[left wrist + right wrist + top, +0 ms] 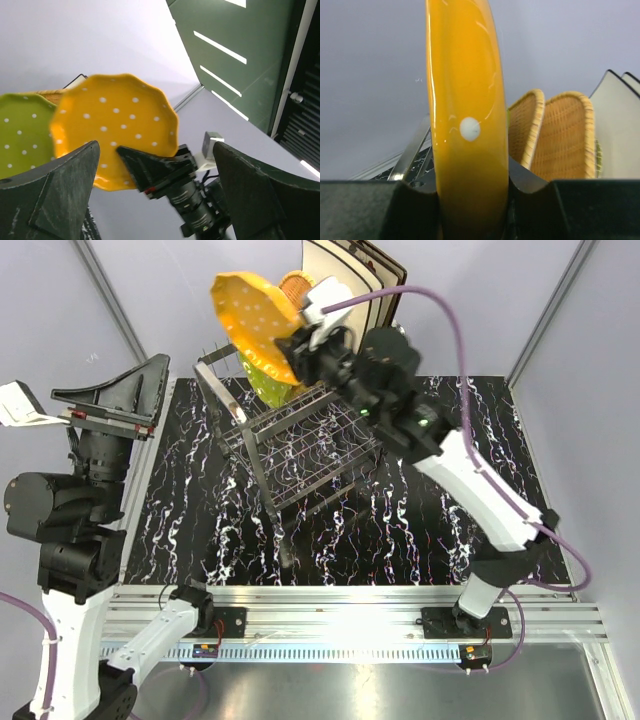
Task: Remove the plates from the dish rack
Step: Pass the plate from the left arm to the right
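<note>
1. While it hangs in the air over the rear left part of the rack, the orange octagonal plate with white dots (252, 310) stands on edge, its dotted face turned towards the left arm.
2. The right gripper (303, 340) pinches this plate by its rim; the right wrist view shows the glossy orange edge wedged between the two dark fingers (380, 210).
3. Just beneath and behind it, a green dotted octagonal plate (268, 382) stands upright in the top tier. Whether the two plates touch cannot be told.
4. Two woven wicker plates (565, 140) stand on edge behind those, side by side.
5. Large cream square plates with dark rims (345, 270) stand at the very back.
6. The large chrome wire dish rack (310, 445), with two tiers and upright prongs, sits on the rear middle of the black white-veined tabletop (450, 500).
7. The left gripper (150, 395) hovers at the table's left edge, well apart from the rack, its fingers spread wide and holding nothing.
8. In the left wrist view, the orange plate and the right gripper appear between those spread fingers (65, 190).
</note>
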